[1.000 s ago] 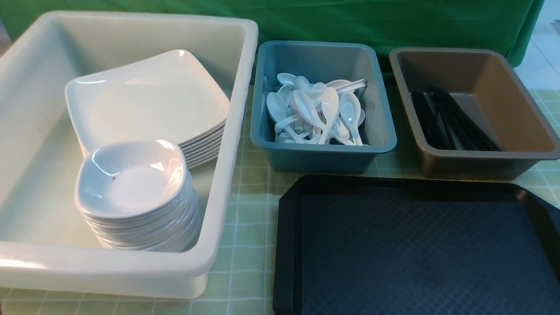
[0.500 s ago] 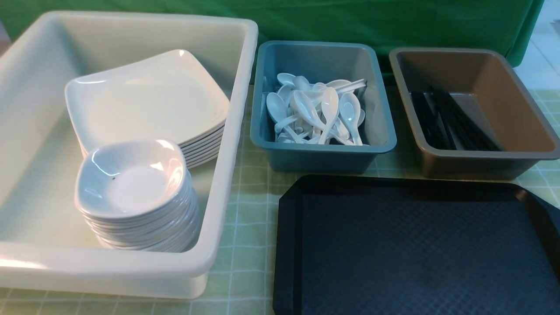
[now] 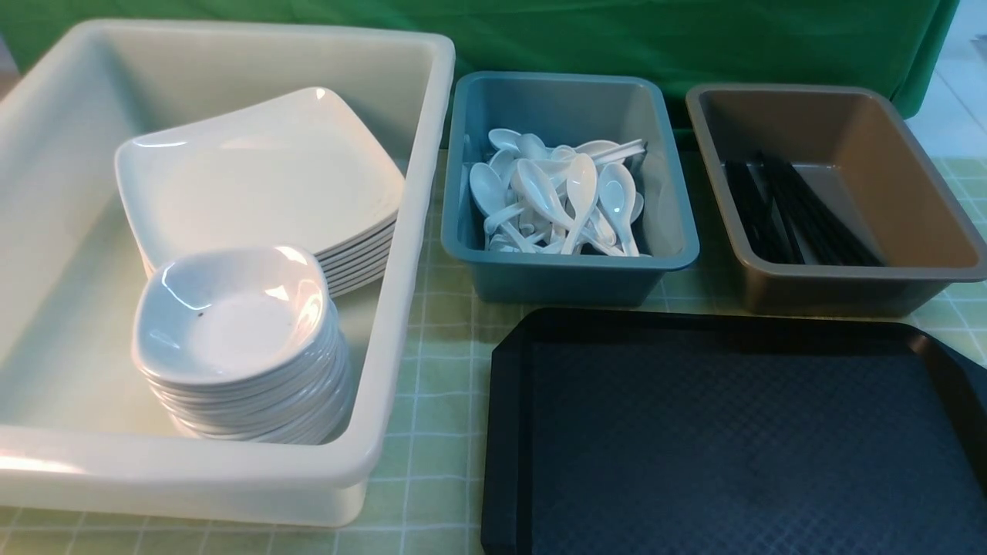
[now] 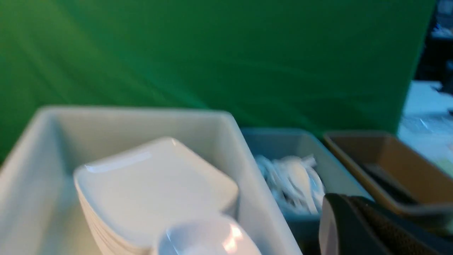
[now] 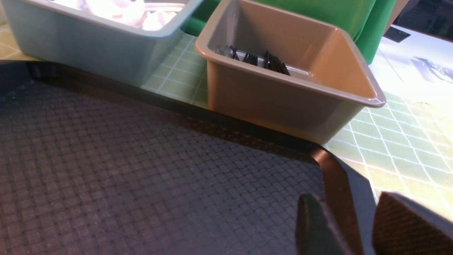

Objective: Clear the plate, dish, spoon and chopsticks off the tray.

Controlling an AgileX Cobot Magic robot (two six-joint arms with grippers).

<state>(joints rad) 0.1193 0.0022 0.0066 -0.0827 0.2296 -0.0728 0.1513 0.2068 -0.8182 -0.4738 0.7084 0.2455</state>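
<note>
We are seeing the black tray [image 3: 732,447] lying bare on the checked surface [image 3: 432,432]. The plate [image 3: 258,173] is topping a stack in the white tub [image 3: 420,231], spoons [image 3: 563,196] are filling the blue-grey tub [image 3: 570,274], chopsticks [image 3: 798,212] are lying in the brown tub [image 3: 833,289]. Our right gripper [image 5: 357,226] is hanging over the tray's corner, jaws apart, holding nothing; our left gripper [image 4: 357,226] is moving closed, empty.

The tray [image 3: 732,432] lies before two tubs [image 3: 570,193], with a large bin [image 3: 409,231] holding plates [image 3: 262,177] to its left.
</note>
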